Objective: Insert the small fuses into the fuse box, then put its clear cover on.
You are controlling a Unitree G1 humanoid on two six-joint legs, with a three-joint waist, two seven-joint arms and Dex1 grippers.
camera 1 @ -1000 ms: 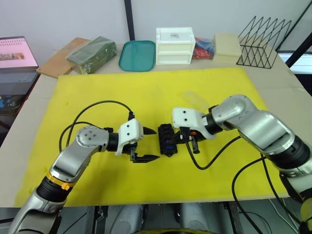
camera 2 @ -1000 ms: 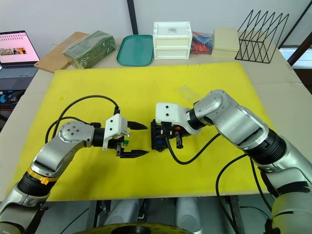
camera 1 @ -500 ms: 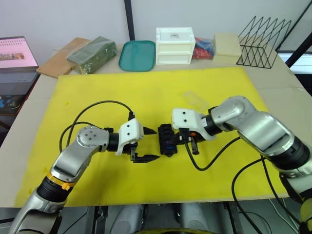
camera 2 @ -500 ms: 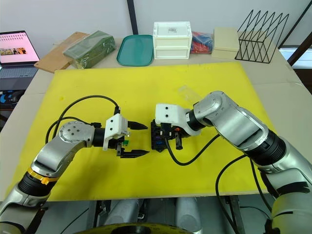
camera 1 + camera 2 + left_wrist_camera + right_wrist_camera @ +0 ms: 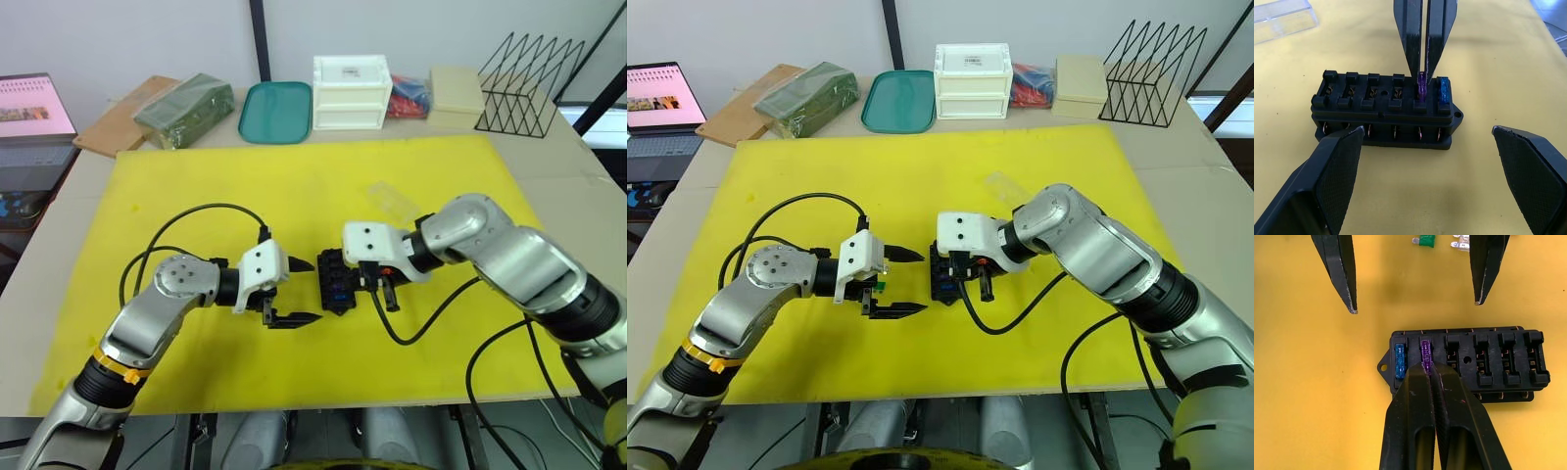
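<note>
The black fuse box [image 5: 1383,110] lies on the yellow mat between my two grippers. A blue fuse [image 5: 1444,90] sits in its end slot. My right gripper [image 5: 1428,368] is shut on a purple fuse [image 5: 1425,352], which stands in the slot beside the blue one. My left gripper [image 5: 310,291] is open just left of the box, its fingers [image 5: 1334,176] spread wide and apart from it. A green fuse [image 5: 1426,241] and a pale one [image 5: 1462,242] lie loose on the mat behind the left gripper. The clear cover [image 5: 392,201] rests on the mat beyond the box.
At the back of the table stand a white drawer box [image 5: 351,91], a green tray [image 5: 277,111], a green package [image 5: 184,108], a beige box [image 5: 458,93] and a black wire rack [image 5: 534,83]. A laptop [image 5: 34,108] sits at the far left. Black cables loop beside both wrists.
My right gripper has held its place over the fuse box with the purple fuse. The left arm has stayed where it was.
</note>
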